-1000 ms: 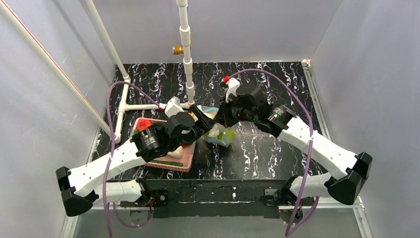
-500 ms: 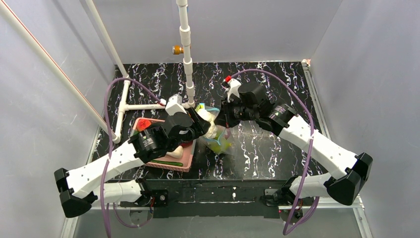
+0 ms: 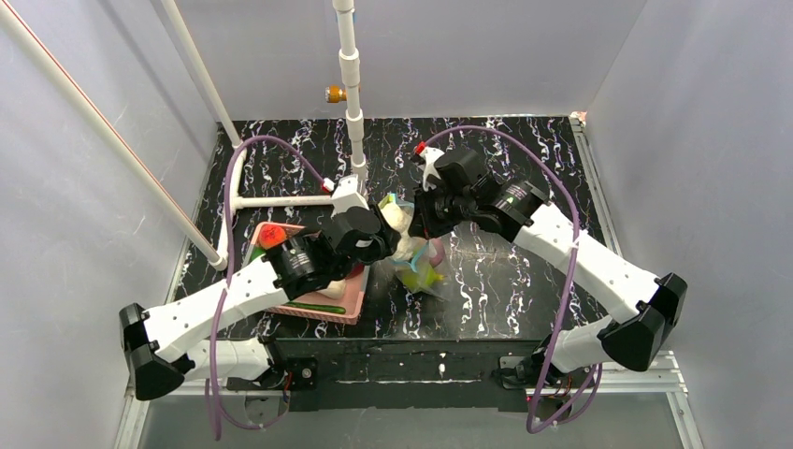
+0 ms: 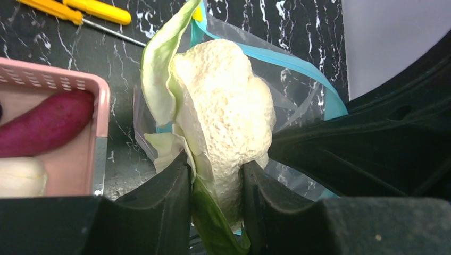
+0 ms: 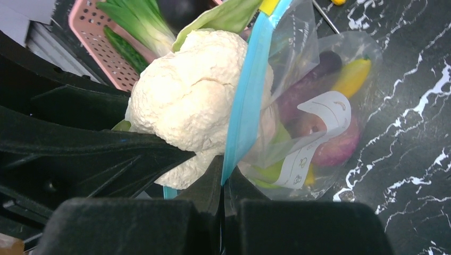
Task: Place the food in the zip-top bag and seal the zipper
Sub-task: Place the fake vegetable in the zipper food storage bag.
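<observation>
Steering the leafy head (image 4: 223, 101) into the zip-top bag (image 5: 303, 37)
Left gripper (image 4: 217, 175) was clamped on it, right gripper (image 5: 223, 178) pinched shut on the zipper (image 5: 247, 101) just beside; best pushed deeper past that strip before release.

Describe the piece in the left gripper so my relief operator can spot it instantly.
Just right of the pink basket, the right gripper holds up the clear zip-top bag. At its teal mouth the left gripper pinches the cauliflower: a bumpy cream-white head with pale green leaves, unlike the smooth purple piece and yellow piece inside.
</observation>
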Robot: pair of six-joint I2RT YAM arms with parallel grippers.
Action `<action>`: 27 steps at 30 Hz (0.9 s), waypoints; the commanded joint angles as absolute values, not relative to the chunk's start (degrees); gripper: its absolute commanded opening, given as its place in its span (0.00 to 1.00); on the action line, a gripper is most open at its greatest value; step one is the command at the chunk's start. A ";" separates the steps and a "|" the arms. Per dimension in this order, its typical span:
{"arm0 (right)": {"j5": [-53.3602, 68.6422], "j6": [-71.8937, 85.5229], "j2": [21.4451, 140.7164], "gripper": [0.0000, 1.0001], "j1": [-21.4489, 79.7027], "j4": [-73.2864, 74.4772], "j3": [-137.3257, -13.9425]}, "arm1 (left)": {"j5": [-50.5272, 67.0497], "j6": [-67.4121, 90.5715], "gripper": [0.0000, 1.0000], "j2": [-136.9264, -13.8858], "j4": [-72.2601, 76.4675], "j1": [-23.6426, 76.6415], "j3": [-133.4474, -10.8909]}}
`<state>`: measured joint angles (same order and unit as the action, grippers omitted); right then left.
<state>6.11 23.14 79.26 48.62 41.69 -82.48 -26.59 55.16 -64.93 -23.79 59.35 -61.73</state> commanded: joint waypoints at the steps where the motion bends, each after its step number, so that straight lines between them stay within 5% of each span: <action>1: 15.85 24.69 80.02 0.01 50.10 36.34 -88.62 | -24.72 49.95 0.00 -63.24 -23.68 59.86 -70.40; 13: 1.07 28.47 80.55 0.09 50.48 44.17 -85.36 | -24.47 50.62 0.00 -64.52 -26.95 59.86 -69.96; 27: -9.32 23.84 81.06 0.41 51.56 53.39 -88.22 | -23.72 51.94 0.00 -66.61 -25.08 59.85 -67.99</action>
<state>-4.75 25.87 81.10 50.89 49.28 -85.78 -24.99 50.63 -67.09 -30.02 59.16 -67.22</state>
